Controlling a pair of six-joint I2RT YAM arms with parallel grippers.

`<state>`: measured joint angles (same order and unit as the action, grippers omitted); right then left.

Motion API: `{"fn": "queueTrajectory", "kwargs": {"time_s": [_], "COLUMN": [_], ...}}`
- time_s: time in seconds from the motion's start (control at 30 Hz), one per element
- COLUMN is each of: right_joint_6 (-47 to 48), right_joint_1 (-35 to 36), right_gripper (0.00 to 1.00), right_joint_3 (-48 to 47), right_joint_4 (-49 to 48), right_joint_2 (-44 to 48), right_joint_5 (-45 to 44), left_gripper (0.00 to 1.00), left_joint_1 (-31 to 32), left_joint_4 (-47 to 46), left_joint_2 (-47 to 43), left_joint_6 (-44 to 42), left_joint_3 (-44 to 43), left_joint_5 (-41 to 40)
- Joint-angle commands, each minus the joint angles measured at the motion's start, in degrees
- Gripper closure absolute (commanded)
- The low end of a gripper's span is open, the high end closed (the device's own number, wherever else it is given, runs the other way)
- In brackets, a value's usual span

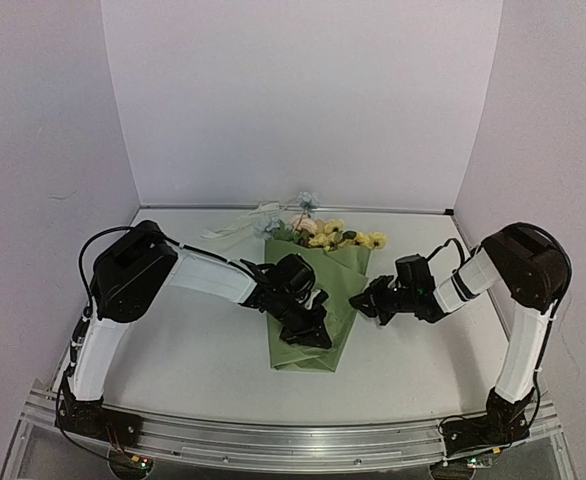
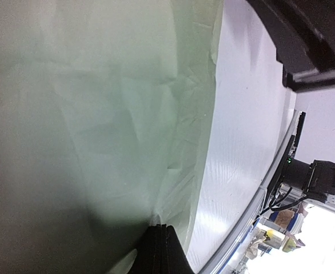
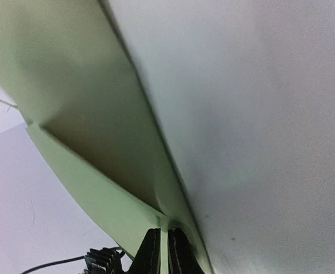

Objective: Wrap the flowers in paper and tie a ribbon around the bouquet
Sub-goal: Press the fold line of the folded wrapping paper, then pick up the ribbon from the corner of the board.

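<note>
Arms inward, left claw [image 1: 314, 326] and right claw [image 1: 364, 297] both tightly closed.

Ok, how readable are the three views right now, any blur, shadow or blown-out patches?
Top external: evenly lit and fairly sharp, paper and flowers clear, only soft shadows. Left wrist: paper fills most of the frame out of focus, dark shadow lower left, blown-out lower right. Right wrist: paper too close, blurred, its fold in shadow.

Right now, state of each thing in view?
Olive-green wrapping paper: folded around flowers, lying flat.
Blue, yellow, pink artificial flowers: blooms poking out the wide end.
Cream-white ribbon: loose behind flowers, untied.
Left gripper: jaws shut on paper.
Right gripper: jaws shut on paper edge.
</note>
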<state>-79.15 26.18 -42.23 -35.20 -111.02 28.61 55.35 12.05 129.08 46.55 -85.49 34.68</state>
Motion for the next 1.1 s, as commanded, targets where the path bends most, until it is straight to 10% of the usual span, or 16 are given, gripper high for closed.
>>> {"fn": "queueTrajectory", "kwargs": {"time_s": [0.0, 1.07], "right_joint_6": [4.46, 16.45], "right_joint_1": [-3.68, -12.07], "right_gripper": [0.92, 0.92], "right_joint_3": [-5.15, -38.79], "right_joint_4": [9.47, 41.61], "right_joint_2": [0.0, -10.29], "right_joint_5": [-0.75, -3.71], "left_gripper": [1.0, 0.98], "left_joint_1": [0.06, -0.04], "left_joint_4": [9.17, 9.56], "left_joint_2": [1.76, -1.47], "left_joint_6": [-1.38, -2.62], "left_joint_3": [1.71, 0.54], "left_joint_5": [-2.59, -3.96]}}
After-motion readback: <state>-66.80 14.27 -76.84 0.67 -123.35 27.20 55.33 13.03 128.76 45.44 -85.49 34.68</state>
